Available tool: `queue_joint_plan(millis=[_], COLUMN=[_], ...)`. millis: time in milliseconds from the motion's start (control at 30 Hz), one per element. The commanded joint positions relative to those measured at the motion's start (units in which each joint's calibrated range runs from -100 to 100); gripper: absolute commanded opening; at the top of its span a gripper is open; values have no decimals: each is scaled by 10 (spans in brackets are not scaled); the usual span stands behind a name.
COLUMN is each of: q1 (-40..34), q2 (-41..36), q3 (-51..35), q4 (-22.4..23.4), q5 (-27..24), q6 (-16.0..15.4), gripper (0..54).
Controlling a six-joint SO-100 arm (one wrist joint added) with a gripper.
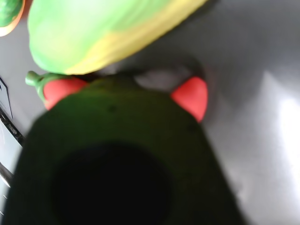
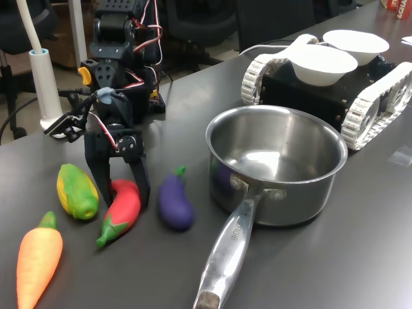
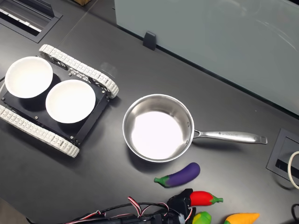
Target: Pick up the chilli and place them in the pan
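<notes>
Both my fingers (image 2: 142, 183) straddle the chilli (image 2: 120, 210), spread on either side of it, as it lies on the table (image 2: 335, 264) between corn (image 2: 77, 190) and eggplant (image 2: 175, 201); the pan (image 2: 277, 161) sits empty nearby.

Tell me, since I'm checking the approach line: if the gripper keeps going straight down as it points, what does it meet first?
The chilli. The gripper points down at the table with its fingers on either side of the chilli; the chilli shows between them.
</notes>
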Motion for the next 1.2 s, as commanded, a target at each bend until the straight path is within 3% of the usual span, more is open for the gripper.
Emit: queue_joint_plan(millis=[0, 233, 700, 1033, 1167], q1=[7, 6, 0, -2, -11], q2=[0, -4, -39, -75, -80], q3=[-1, 0, -25, -83, -101], q4=[-23, -23, -14, 56, 80], q5=[5, 5, -36, -86, -106], q6=[18, 20, 16, -26, -27], gripper=[114, 2, 2, 2, 2])
